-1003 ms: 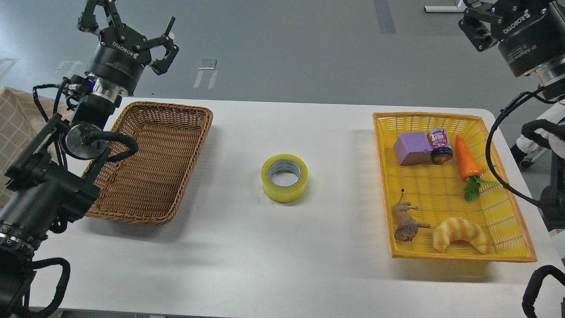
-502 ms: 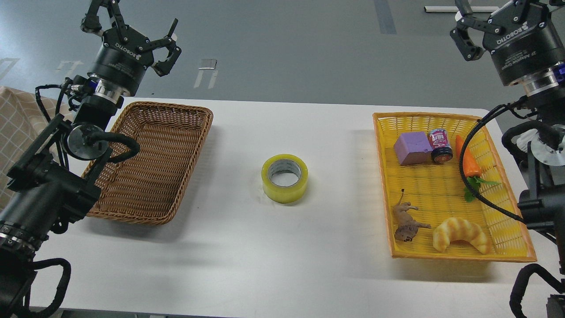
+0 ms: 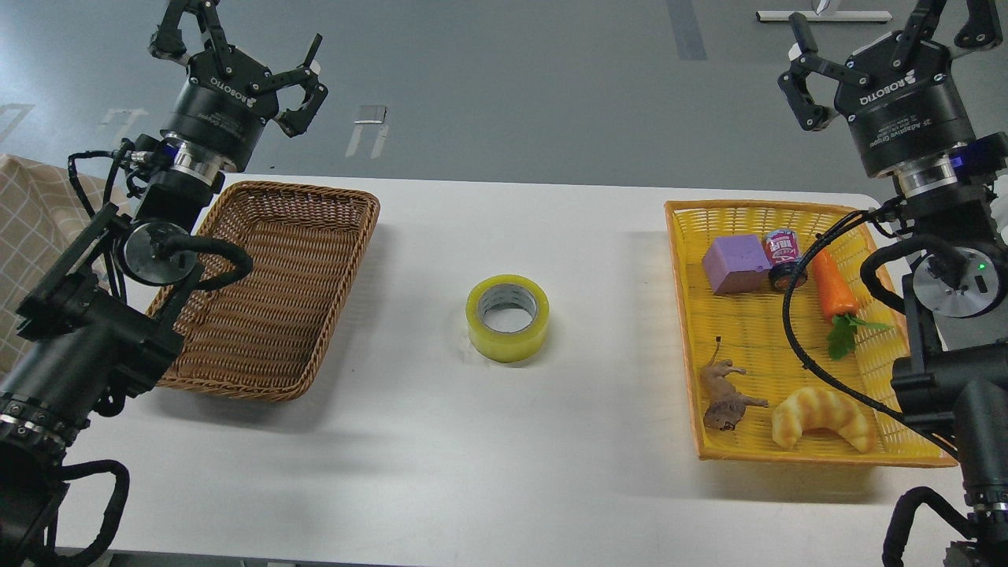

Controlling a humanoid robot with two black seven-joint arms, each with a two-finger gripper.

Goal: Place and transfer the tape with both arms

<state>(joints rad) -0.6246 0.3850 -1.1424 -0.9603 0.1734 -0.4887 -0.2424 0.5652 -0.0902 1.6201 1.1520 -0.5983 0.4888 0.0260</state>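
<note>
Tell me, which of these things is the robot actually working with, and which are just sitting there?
Part of the job:
- tape, lying flat mid-table
- left gripper, open, raised
- right gripper, open, raised

Just lying about:
- brown wicker basket
- yellow basket holding a purple block, small jar, toy carrot, toy lion and croissant toy

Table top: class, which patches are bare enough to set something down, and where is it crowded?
Bare: the table around the tape, between both baskets, and the front strip. The wicker basket holds nothing. Crowded: the yellow basket.
</note>
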